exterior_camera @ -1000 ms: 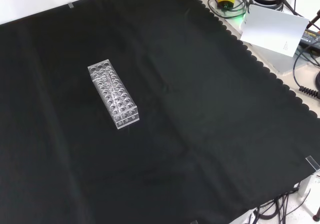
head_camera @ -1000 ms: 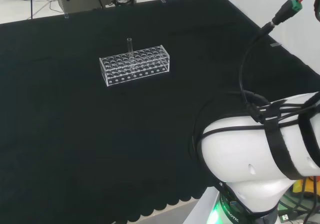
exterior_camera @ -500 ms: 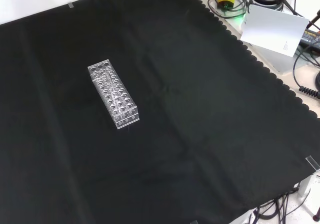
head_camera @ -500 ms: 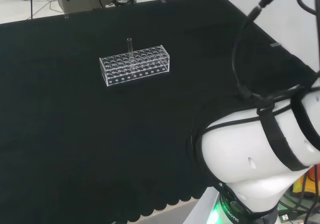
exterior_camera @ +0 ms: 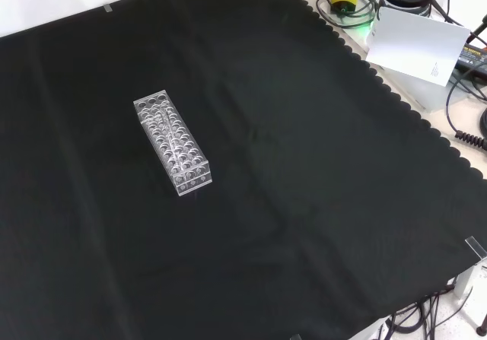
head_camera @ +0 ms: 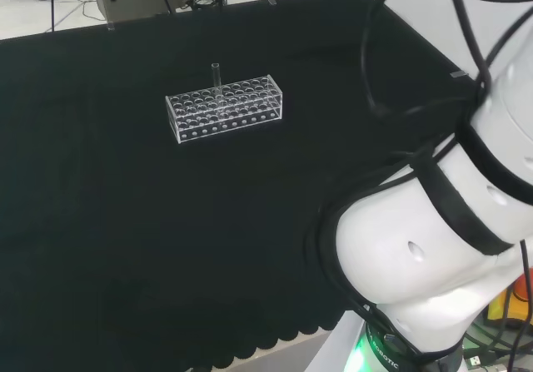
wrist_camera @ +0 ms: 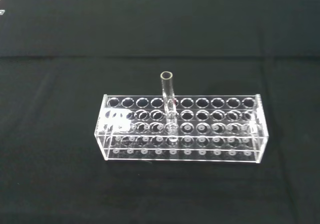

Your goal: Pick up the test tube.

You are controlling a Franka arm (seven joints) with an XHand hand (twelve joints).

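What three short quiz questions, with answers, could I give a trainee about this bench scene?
1. True or false: the test tube lies flat on the black cloth.
2. What holds the test tube? A. a cork ring B. the clear rack C. a beaker
3. Fill in: in the wrist view, the tube's open mouth rises ____ the rack's top.

Key
1. False: it stands upright in the rack.
2. B
3. above
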